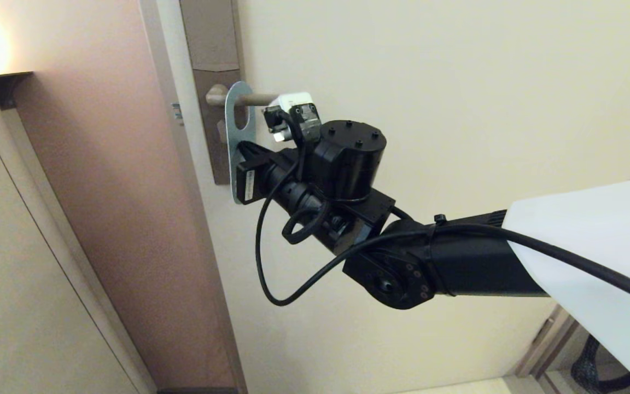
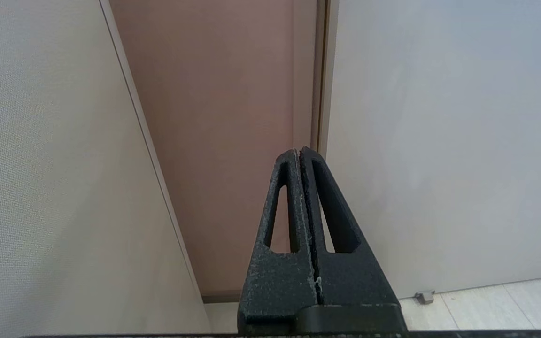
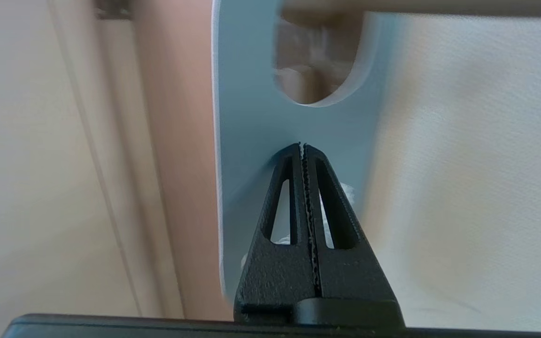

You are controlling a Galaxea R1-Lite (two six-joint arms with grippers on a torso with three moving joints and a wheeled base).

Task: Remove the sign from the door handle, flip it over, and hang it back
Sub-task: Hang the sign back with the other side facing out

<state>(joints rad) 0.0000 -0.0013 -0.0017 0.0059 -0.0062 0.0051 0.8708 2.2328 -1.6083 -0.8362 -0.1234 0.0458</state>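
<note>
- Sign [image 1: 237, 143] hanging on door handle [image 1: 249, 99], lever passing through the top of the oval hole; blue face turned toward the right arm. Card hangs at a slant to the head view, in front of the tall backplate [image 1: 212, 65] at the door's left edge.
- Right gripper [image 3: 302, 146] raised to the card, fingers [image 3: 320, 188] pressed flat together, nothing between them. Tips right at the blue face just below the hole; touching or a hair short, cannot tell.
- In the head view the right gripper [image 1: 245, 174] sits at the card's lower half, arm reaching in from the right.
- Left gripper [image 2: 299, 151] parked low, away from the handle, fingers closed and empty, pointing at the gap between door [image 2: 439, 141] and frame.
- Step in hand, by judgement: pushing the re-hung card further onto the lever with closed fingers.
- To do it well: keep the fingers closed, since closed tips can push the card. Press the closed tips on the blue face below the hole, where the card is solid.
- Then slide the card to the left along the lever toward its base, keeping the hole level with the lever so the rim does not catch.
- Risk: pushing with closed tips may swing the card toward the door and spoil the line-up.
</note>
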